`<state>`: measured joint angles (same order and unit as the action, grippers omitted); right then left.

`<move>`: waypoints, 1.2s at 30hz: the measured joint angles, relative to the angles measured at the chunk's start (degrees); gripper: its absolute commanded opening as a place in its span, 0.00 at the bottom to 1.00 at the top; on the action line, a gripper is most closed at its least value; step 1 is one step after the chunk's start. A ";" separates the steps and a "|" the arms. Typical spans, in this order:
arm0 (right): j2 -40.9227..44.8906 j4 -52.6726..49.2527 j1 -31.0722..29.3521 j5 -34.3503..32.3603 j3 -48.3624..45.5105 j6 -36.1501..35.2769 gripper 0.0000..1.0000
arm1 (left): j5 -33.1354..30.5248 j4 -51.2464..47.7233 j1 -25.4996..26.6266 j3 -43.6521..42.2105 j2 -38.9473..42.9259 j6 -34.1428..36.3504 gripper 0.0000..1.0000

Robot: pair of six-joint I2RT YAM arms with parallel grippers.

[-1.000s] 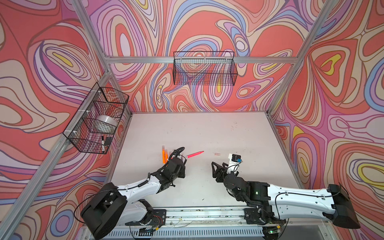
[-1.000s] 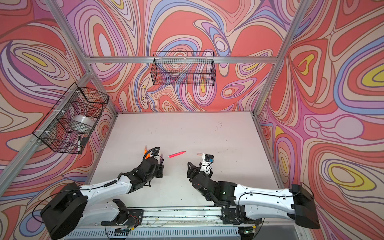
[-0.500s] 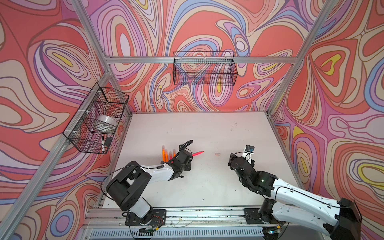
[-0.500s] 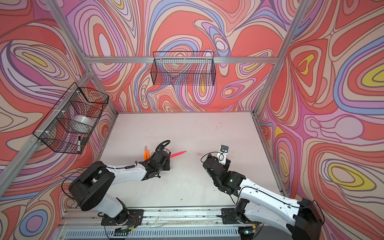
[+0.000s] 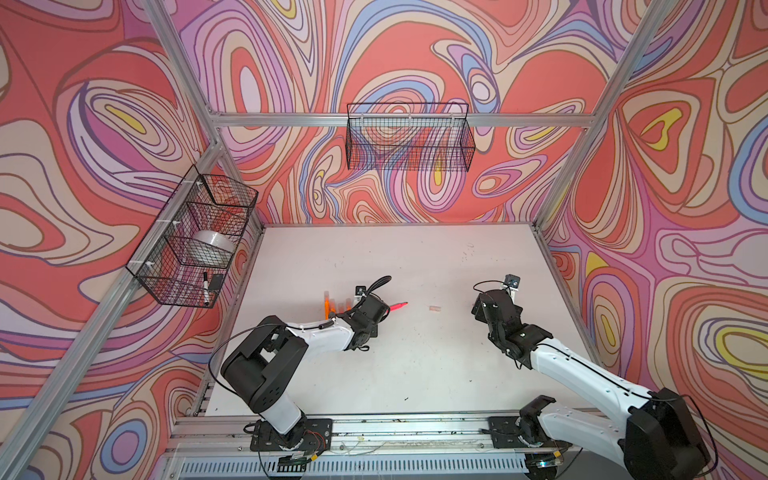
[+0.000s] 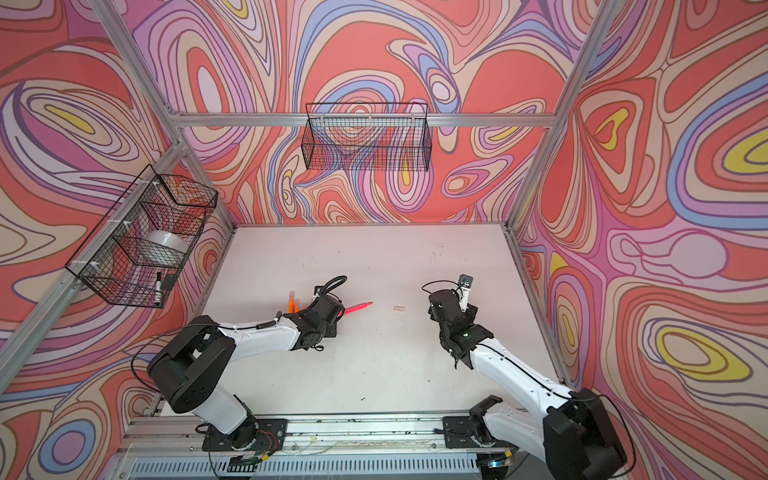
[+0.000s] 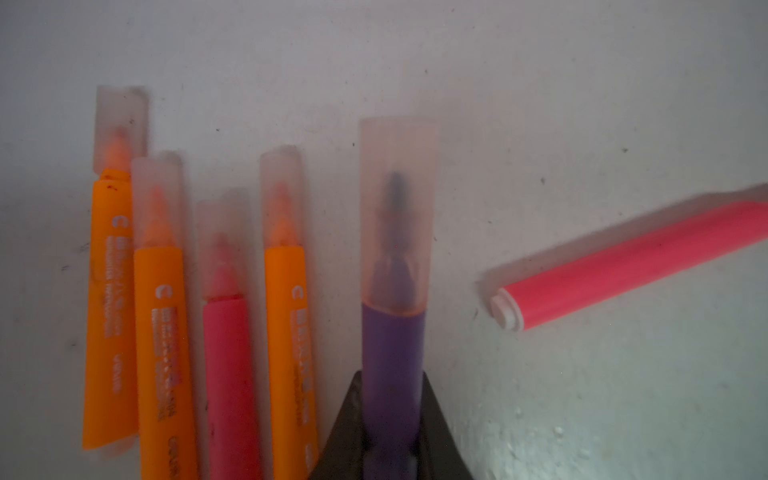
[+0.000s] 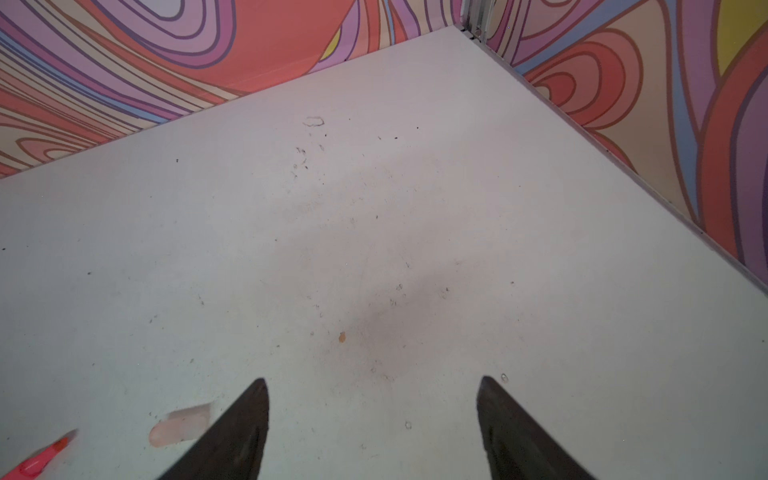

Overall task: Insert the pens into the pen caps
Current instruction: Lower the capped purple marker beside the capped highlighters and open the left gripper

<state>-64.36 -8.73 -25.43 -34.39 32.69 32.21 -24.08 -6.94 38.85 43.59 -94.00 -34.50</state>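
Note:
My left gripper [image 7: 392, 376] is shut on a purple pen [image 7: 392, 340], whose tip sits inside a translucent pen cap [image 7: 397, 199]. Beside it lie three orange pens [image 7: 286, 332] and one pink pen [image 7: 228, 374] in a row, each with a cap on. An uncapped pink pen [image 5: 397, 306] [image 6: 357, 307] [image 7: 631, 266] lies apart on the white table, its tip toward a loose pen cap [image 5: 434, 308] [image 6: 398, 308] [image 8: 180, 426]. My right gripper [image 8: 372, 379] hangs open and empty over the table, just right of that cap.
A wire basket [image 5: 195, 245] on the left wall holds a tape roll and a black-and-white marker. Another wire basket [image 5: 409, 137] hangs on the back wall. Patterned walls close the table [image 5: 415, 374] on three sides.
The right arm has drawn back to the right, away from the left gripper, with its jaws open. The left gripper has carried the capped purple pen farther from the front edge, beside the row of capped pens.

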 measured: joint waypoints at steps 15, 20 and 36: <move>-0.94 6.86 3.23 0.37 -0.94 -1.25 0.80 | -1.92 -5.25 -1.38 3.67 -2.54 3.48 0.21; -1.05 7.06 3.23 0.81 -0.96 -1.27 0.80 | -1.46 -6.80 -1.40 4.96 -2.54 4.57 0.28; -0.63 8.31 3.23 1.25 -2.08 -1.29 0.80 | 1.86 -5.42 -1.46 4.90 5.03 11.28 0.38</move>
<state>-64.99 -0.43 -22.20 -33.15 30.61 30.92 -22.22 -12.36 37.39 48.49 -88.97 -23.22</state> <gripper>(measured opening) 0.800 0.335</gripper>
